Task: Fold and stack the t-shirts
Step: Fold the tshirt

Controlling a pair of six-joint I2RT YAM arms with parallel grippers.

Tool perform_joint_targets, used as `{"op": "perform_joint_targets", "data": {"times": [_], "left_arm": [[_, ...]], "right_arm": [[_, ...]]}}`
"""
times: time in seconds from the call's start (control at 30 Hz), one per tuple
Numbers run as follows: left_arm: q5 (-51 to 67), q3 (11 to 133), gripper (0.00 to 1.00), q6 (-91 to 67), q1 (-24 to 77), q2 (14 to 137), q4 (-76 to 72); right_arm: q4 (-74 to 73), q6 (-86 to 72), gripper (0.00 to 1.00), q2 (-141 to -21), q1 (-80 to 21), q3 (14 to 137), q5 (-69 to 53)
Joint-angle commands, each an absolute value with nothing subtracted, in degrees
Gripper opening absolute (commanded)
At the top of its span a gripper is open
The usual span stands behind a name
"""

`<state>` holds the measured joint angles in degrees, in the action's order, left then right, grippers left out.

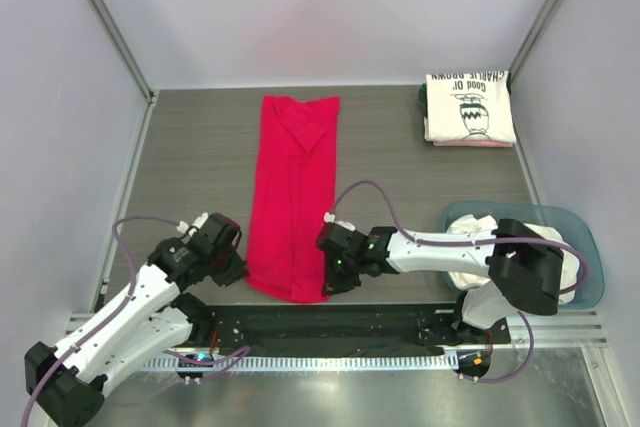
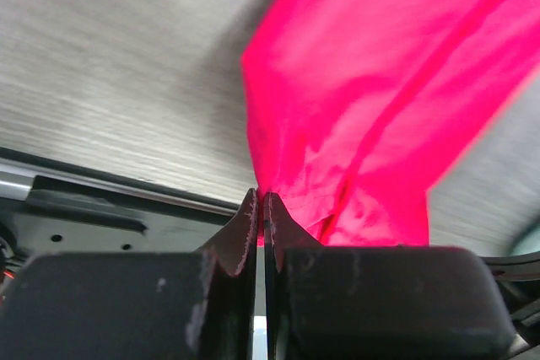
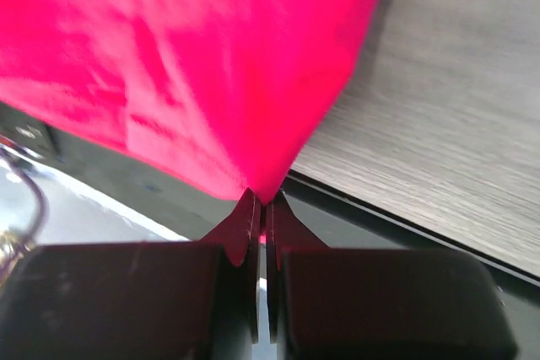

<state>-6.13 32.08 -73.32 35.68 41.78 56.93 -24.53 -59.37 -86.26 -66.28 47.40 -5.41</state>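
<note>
The red t-shirt [image 1: 293, 192] lies folded into a long narrow strip down the middle of the table. My left gripper [image 1: 240, 269] is shut on its near left corner, where the red cloth [image 2: 371, 99] runs from the jaws. My right gripper [image 1: 331, 282] is shut on its near right corner, and red cloth [image 3: 186, 65] covers the upper left of that wrist view. A folded stack with the cream Charlie Brown t-shirt [image 1: 469, 107] on top sits at the far right. White t-shirts [image 1: 478, 237] lie crumpled in the tub.
The blue-grey plastic tub [image 1: 580, 247] stands at the near right, beside the right arm. A black rail [image 1: 330, 322] runs along the table's near edge. Grey walls close in the left, back and right sides.
</note>
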Motion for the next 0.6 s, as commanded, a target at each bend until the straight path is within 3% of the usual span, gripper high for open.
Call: {"op": "perform_joint_targets", "data": {"times": [0.0, 0.27, 0.57], "left_arm": [[-10.54, 37.95, 0.0, -70.85, 35.95, 43.68, 59.85], [-19.77, 53.23, 0.0, -65.05, 35.68, 54.92, 60.65], [-19.42, 69.86, 0.0, -52.83, 28.84, 73.64, 55.99]], "right_arm": [[-32.33, -57.22, 0.01, -83.15, -64.7, 54.65, 4.38], [-38.4, -50.29, 0.01, -85.07, -54.68, 66.16, 7.38], [-39.37, -42.54, 0.01, -94.65, -44.84, 80.5, 5.01]]}}
